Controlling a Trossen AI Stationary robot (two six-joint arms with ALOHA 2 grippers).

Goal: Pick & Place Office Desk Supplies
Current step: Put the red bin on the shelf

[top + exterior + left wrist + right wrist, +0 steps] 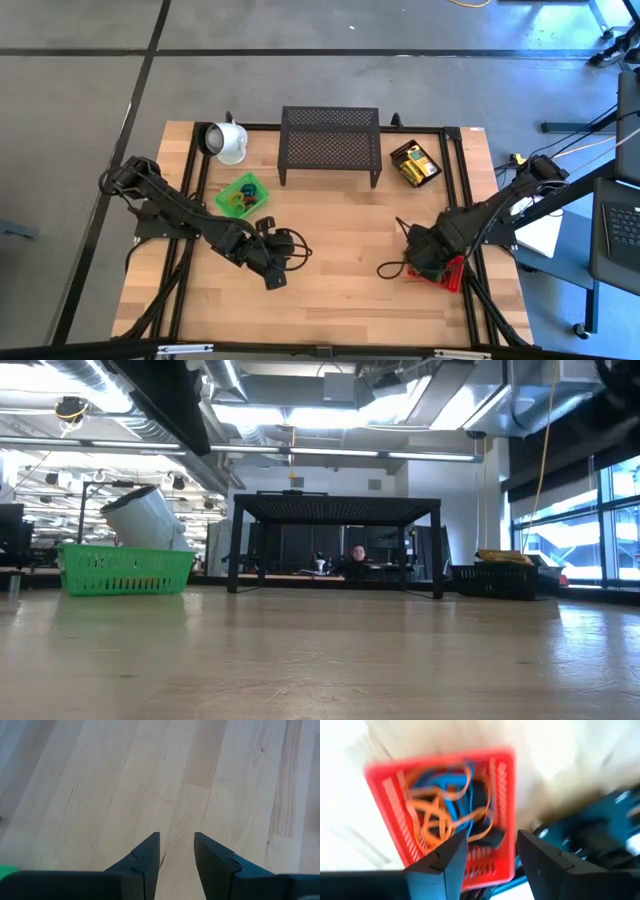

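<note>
I'm hovering my right claw (487, 852), fingers parted and gripping nothing, directly over the red basket (502, 810); beneath it, orange and blue loops (442, 802) are lying tangled. Next I'm judging a descent, closing on one.

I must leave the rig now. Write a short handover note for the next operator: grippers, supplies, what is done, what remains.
Left gripper: jaws open, empty, over bare wood in front of the green basket.
Right gripper: jaws open, nothing between them, above the red basket at the table's right front.
Supplies: orange and blue loops lie in the red basket; some small items are in the green basket; yellow boxes sit in the black tray right of the mesh shelf.
Done: loops are binned.
Left: I cannot tell; no loose supplies are visible on the table.
</note>
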